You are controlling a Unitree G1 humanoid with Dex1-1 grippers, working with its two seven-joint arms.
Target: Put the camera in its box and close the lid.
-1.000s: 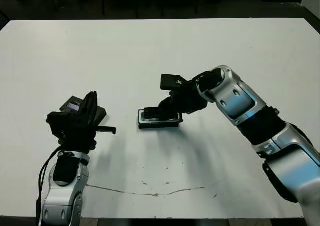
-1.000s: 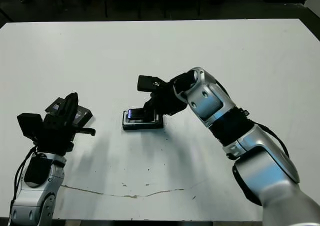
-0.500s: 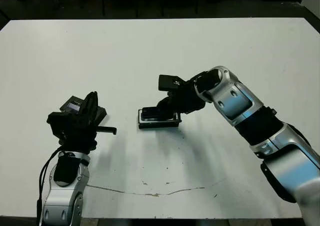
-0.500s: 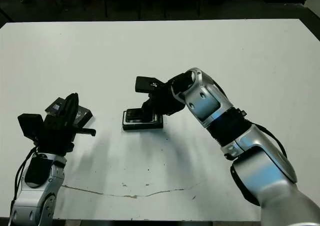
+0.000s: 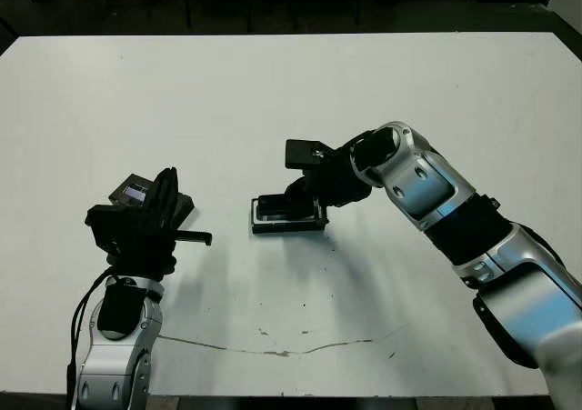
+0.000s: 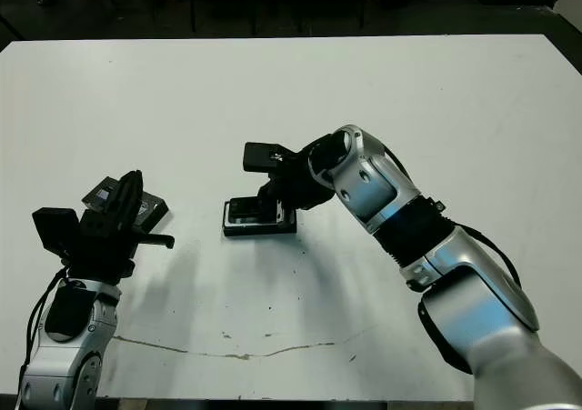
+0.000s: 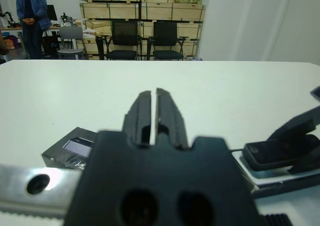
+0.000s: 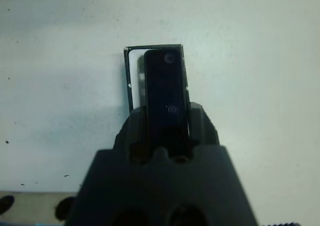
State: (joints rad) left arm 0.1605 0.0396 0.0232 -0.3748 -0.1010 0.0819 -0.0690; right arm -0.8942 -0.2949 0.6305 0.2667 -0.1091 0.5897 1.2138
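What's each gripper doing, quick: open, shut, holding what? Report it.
Left gripper: shut, holding nothing.
Right gripper: shut on the camera, over the box.

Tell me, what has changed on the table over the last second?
The right gripper, shut on the camera, has barely moved and holds the camera over the box; it has not let go. The box has not moved. The left gripper stays shut and idle, and the lid lies where it was beside it.
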